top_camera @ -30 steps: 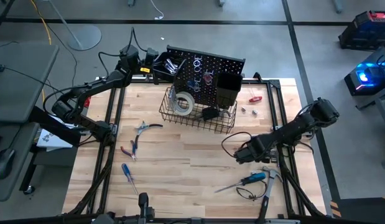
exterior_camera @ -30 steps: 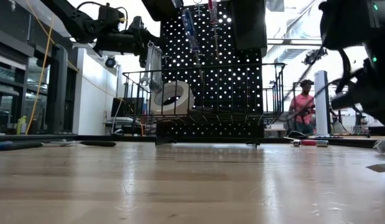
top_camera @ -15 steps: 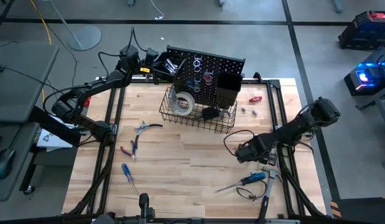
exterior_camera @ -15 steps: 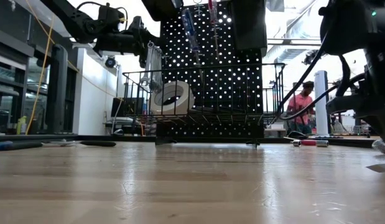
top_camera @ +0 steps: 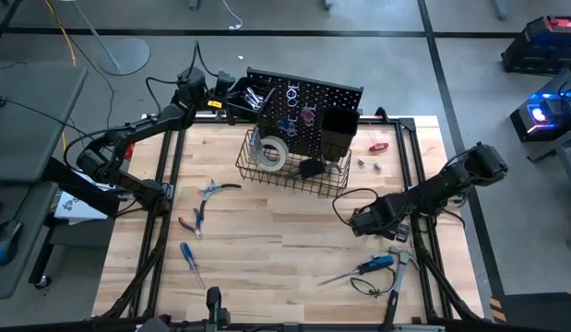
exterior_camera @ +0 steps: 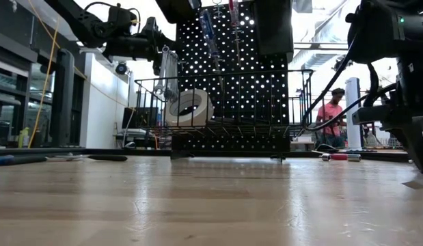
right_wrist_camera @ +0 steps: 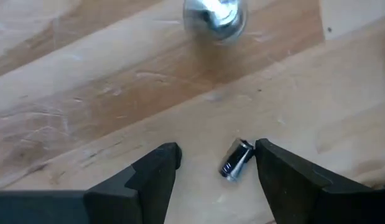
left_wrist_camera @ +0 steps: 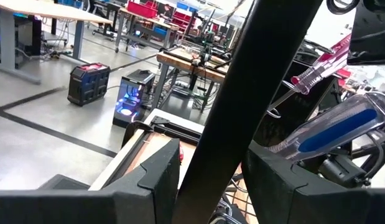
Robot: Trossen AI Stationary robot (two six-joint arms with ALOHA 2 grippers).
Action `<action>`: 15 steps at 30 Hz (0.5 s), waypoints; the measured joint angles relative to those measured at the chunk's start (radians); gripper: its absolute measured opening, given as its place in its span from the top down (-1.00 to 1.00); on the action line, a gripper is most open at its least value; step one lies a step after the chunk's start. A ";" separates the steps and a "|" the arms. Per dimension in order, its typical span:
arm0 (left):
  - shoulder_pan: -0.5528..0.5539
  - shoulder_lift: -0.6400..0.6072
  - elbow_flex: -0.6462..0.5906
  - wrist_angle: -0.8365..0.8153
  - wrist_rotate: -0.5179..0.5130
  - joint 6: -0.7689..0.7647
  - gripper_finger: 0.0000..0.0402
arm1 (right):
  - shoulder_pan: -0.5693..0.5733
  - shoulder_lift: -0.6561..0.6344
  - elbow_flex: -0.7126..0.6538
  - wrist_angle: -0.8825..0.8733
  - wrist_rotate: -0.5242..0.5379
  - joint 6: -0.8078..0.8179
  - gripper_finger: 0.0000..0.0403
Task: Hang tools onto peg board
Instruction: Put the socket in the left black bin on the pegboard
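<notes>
The black peg board (top_camera: 308,100) stands at the table's far side with a wire basket (top_camera: 294,175) holding a white tape roll (top_camera: 272,153). Blue (left_wrist_camera: 335,127) and red (left_wrist_camera: 316,71) screwdrivers hang on the board. My left gripper (top_camera: 220,92) is level at the board's left edge, shut on it. My right gripper (top_camera: 362,224) points down over the table's right part, open. A small dark socket (right_wrist_camera: 236,159) lies on the wood between its fingers, close to one (right_wrist_camera: 279,174), and I see no touch. My left gripper pinches the board's edge between its two fingers, coming level from the table's left. In the left wrist view the board's edge shows as a dark bar (left_wrist_camera: 242,106) slanting up through the gap. In the low view a silver wrench (exterior_camera: 170,85) hangs below the fingers, clear of the table.
Loose on the table lie grey pliers (top_camera: 214,189), red-handled pliers (top_camera: 193,221), a blue screwdriver (top_camera: 189,260), another blue screwdriver (top_camera: 370,266), a hammer (top_camera: 397,281) and a red screwdriver (top_camera: 379,146). A round silver piece (right_wrist_camera: 214,15) lies beyond the socket. A person (exterior_camera: 332,113) stands behind the table.
My right gripper has sunk toward the table and rolled a little about its own line, drifting slightly toward the far side. The left arm and the board have kept still.
</notes>
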 joint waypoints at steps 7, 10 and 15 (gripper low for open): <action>-0.007 0.000 0.000 0.000 0.001 -0.045 0.22 | 0.000 -0.025 -0.010 0.024 0.002 -0.011 -0.07; -0.009 0.000 0.000 0.000 0.001 -0.045 0.22 | 0.002 -0.027 -0.012 0.033 0.002 -0.011 -0.07; -0.009 0.000 0.000 0.000 0.001 -0.048 0.22 | 0.002 -0.027 -0.013 0.053 0.001 -0.012 -0.03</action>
